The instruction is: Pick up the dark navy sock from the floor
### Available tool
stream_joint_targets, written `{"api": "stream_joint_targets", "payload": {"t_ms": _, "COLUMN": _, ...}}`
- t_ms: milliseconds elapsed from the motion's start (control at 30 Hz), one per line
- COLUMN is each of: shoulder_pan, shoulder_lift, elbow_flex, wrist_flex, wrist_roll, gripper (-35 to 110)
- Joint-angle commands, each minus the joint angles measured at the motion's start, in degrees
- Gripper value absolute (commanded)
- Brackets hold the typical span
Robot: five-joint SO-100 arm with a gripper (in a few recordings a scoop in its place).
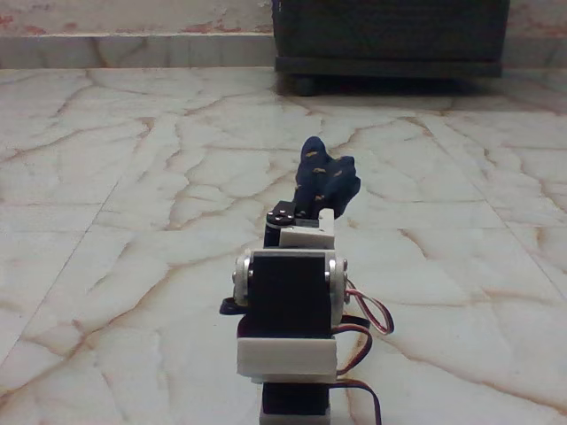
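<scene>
In the fixed view I see the arm from behind, its black and white servo blocks stacked at the bottom centre. Past the wrist, the dark navy sock [324, 173] with tiny tan flecks stands bunched and upright, lifted off the floor [133, 177]. The gripper [321, 205] reaches forward into the fabric and is shut on the sock; the cloth and the wrist servo hide its fingers. The floor is glossy cream marble with brownish-orange veins.
A dark cabinet on wheels [390, 40] stands at the back, right of centre, against a pale wall step. Red and dark wires [368, 323] loop out on the right of the arm. Open tiles stretch to both sides.
</scene>
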Motion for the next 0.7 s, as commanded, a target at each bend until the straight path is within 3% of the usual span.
{"api": "stream_joint_targets", "payload": {"t_ms": 0, "shoulder_pan": -0.35, "shoulder_lift": 1.85, "elbow_flex": -0.09, "wrist_flex": 0.09, "wrist_roll": 0.00, "gripper": 0}}
{"api": "stream_joint_targets", "payload": {"t_ms": 667, "shoulder_pan": 0.35, "shoulder_lift": 1.85, "elbow_flex": -0.09, "wrist_flex": 1.76, "wrist_roll": -3.52, "gripper": 0}}
